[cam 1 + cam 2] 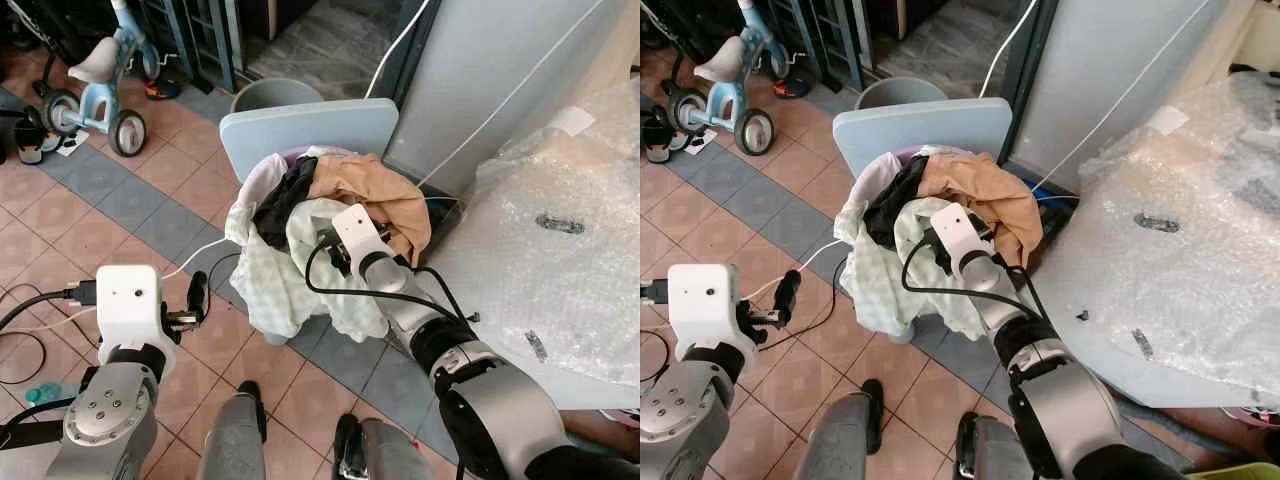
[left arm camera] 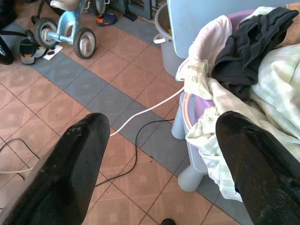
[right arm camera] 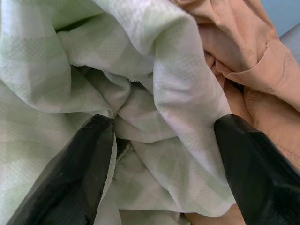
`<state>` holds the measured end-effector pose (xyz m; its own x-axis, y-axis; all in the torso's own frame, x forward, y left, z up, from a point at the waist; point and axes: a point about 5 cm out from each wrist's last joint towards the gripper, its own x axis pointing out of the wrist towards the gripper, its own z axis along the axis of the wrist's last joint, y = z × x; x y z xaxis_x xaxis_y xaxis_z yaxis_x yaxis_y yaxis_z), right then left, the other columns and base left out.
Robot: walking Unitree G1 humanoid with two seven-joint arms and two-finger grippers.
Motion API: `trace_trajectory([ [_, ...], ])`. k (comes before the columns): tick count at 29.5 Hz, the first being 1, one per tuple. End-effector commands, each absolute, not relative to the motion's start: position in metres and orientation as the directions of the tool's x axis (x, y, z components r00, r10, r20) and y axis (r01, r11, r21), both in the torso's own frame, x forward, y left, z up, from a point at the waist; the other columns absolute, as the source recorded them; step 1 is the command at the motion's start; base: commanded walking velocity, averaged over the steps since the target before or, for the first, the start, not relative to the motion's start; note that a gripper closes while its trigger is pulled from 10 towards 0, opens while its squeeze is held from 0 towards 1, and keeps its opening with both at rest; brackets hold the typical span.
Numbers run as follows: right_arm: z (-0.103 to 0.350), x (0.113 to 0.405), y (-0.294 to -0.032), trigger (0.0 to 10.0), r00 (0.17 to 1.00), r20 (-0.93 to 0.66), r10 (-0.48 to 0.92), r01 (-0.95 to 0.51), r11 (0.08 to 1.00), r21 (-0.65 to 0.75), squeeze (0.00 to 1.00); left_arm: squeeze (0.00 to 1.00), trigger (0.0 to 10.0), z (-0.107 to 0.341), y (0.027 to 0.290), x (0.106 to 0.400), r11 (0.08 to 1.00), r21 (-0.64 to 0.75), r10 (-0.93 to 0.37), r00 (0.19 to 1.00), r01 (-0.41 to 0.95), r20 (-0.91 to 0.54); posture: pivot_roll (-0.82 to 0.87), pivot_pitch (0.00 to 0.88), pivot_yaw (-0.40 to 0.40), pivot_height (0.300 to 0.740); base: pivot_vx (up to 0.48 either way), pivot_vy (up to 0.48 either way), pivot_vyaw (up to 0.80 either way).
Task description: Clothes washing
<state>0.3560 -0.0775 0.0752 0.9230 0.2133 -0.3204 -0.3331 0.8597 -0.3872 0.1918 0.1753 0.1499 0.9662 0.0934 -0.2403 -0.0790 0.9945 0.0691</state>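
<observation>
A heap of clothes fills a purple basin (image 2: 187, 101) on a light blue child's chair (image 1: 300, 130). A pale green checked cloth (image 1: 275, 270) hangs over the front. A black garment (image 1: 285, 200) and a tan garment (image 1: 375, 190) lie on top. My right gripper (image 3: 161, 126) is pushed down into the checked cloth (image 3: 154, 75), open, with a fold of it bunched between the fingers (image 3: 79, 159). My left gripper (image 2: 161, 124) hovers open over the tiled floor to the left of the chair, holding nothing.
A grey bucket (image 1: 275, 93) stands behind the chair. A blue tricycle (image 1: 100, 85) and shoes (image 1: 30, 135) sit at the far left. White cable (image 2: 145, 110) and black cable cross the floor. A bubble-wrapped bulk (image 1: 560, 240) crowds the right side.
</observation>
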Motion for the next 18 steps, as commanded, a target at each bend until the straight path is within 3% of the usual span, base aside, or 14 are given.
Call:
trace_trajectory([
  [1, 0.07, 0.3547, -0.0828, 0.0, 0.92, -0.344, 0.186, -0.316, 0.873, -0.371, 0.0, 0.0, 10.0, 0.1486, 0.1746, 0.1895, 0.994, 0.073, 0.103, 0.962, -0.088, -0.252, 0.29, 0.285, -0.073, 0.74, 0.0, 0.0, 0.0],
  [18, 0.0631, 0.3534, -0.0923, 0.0, 0.917, -0.382, 0.118, -0.234, 0.933, -0.272, 0.0, 0.0, 10.0, 0.1467, 0.175, 0.1921, 0.992, 0.065, 0.122, 0.961, -0.109, -0.248, 0.29, 0.274, -0.086, 0.74, 0.0, 0.0, 0.0],
])
